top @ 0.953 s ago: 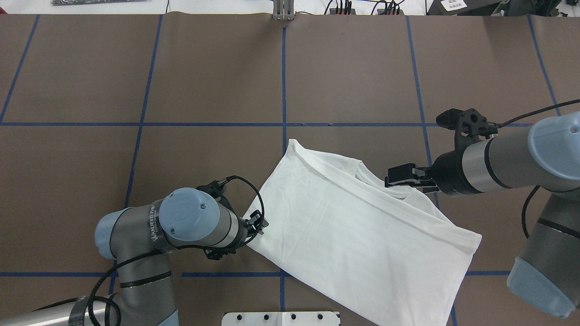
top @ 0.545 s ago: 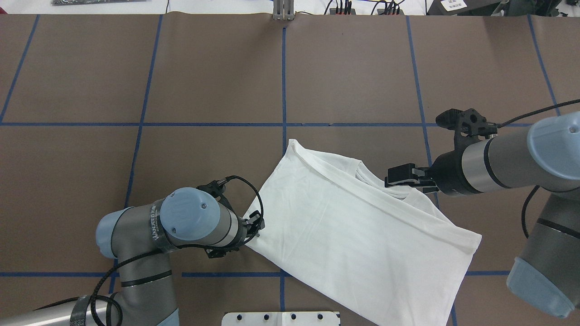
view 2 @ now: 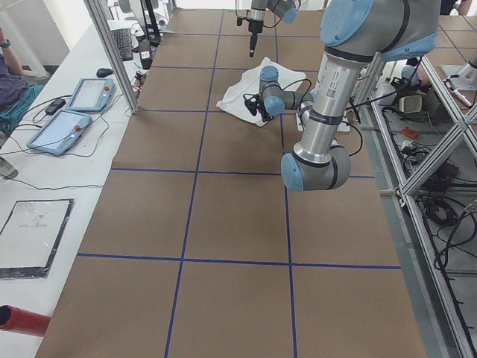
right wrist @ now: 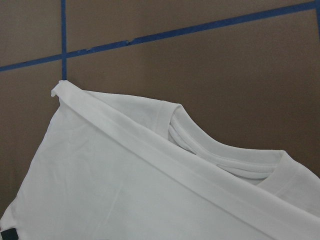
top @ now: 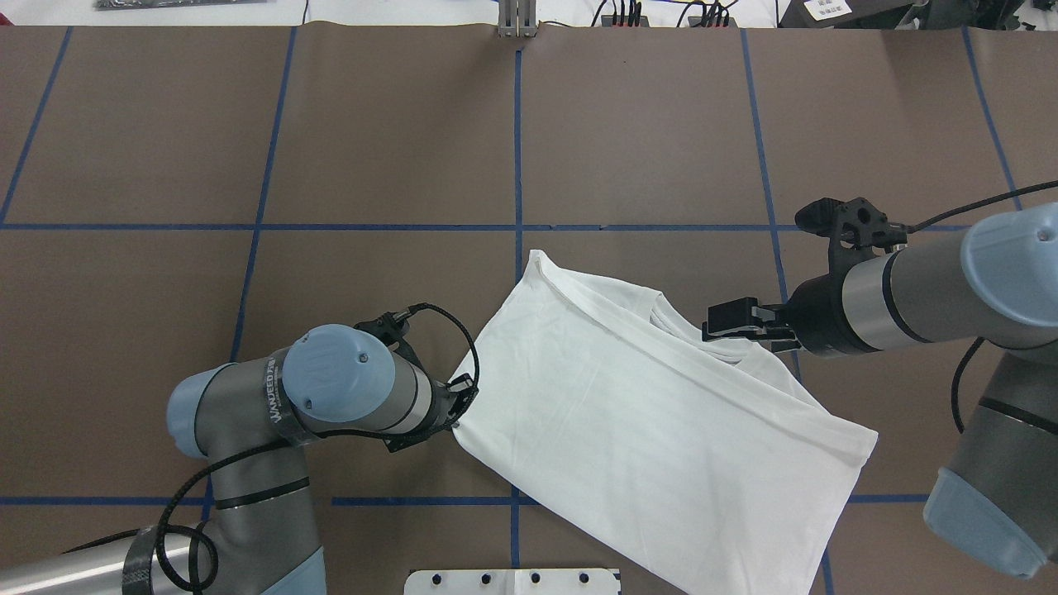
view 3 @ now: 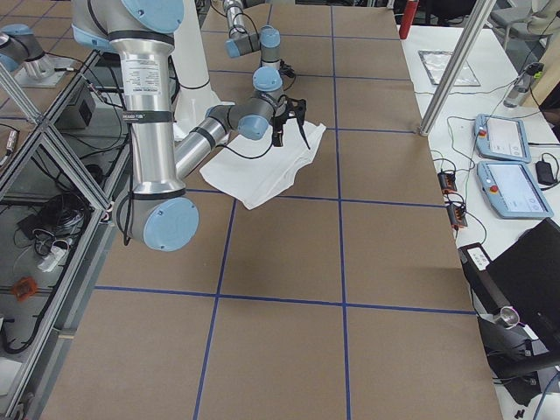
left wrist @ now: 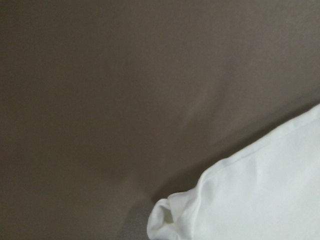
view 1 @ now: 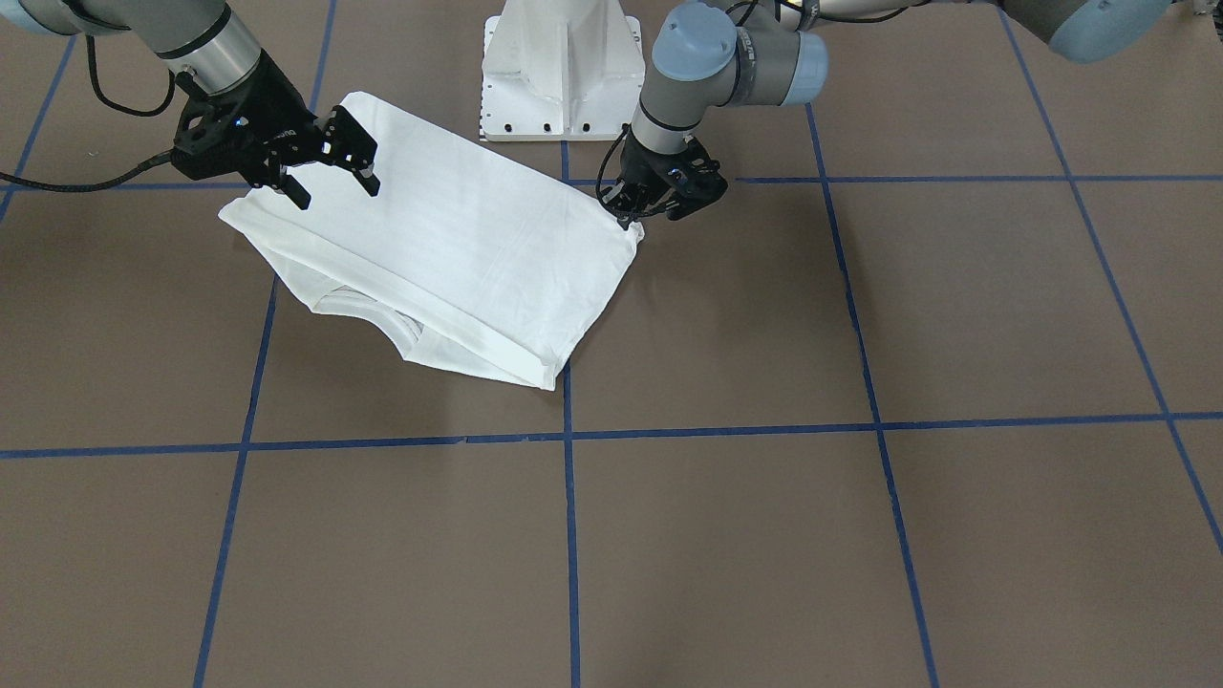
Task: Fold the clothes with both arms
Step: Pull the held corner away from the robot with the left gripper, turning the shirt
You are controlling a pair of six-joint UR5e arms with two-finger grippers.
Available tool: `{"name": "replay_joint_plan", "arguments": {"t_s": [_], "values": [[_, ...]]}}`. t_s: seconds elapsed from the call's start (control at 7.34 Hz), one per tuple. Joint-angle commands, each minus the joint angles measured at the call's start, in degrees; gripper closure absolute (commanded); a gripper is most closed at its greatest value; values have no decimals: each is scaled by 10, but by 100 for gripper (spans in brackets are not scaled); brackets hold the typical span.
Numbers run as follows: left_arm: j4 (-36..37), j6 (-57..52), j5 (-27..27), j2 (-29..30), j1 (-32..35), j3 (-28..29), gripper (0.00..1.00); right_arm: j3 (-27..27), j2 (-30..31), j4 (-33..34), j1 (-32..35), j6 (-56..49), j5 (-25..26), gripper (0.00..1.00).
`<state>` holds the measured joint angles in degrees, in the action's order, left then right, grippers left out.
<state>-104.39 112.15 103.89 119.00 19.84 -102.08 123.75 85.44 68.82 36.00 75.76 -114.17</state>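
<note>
A white T-shirt [top: 645,430] lies folded on the brown table, slanted, with its ribbed collar [right wrist: 220,152] toward my right arm. My left gripper [view 1: 631,218] is down at the shirt's corner nearest my left arm, shut on that corner. The left wrist view shows only the bunched corner [left wrist: 165,222], no fingers. My right gripper [view 1: 332,182] hovers open well above the shirt [view 1: 459,248] on the collar side, holding nothing. From overhead, this right gripper [top: 721,324] sits over the collar [top: 686,330].
The white pedestal base [view 1: 559,67] stands just behind the shirt. Blue tape lines [top: 518,149] divide the brown table into squares. Two tablets [view 2: 89,93] and cables lie on a side bench, where a person [view 2: 11,82] sits.
My left gripper has shifted a little away from the base and pulled the shirt corner with it, so that side edge now runs straighter. The right arm has not moved.
</note>
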Motion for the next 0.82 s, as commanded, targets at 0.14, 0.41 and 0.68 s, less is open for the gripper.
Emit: {"name": "replay_joint_plan", "arguments": {"t_s": [0.14, 0.41, 0.68], "values": [[1, -19, 0, 2, 70, 5, 100, -1, -1, 0, 0, 0, 1, 0], [0, -93, 0, 23, 128, 36, 100, -3, -3, -1, 0, 1, 1, 0], [-11, -162, 0, 95, 188, 153, 100, -3, -4, -1, 0, 1, 1, 0]]}}
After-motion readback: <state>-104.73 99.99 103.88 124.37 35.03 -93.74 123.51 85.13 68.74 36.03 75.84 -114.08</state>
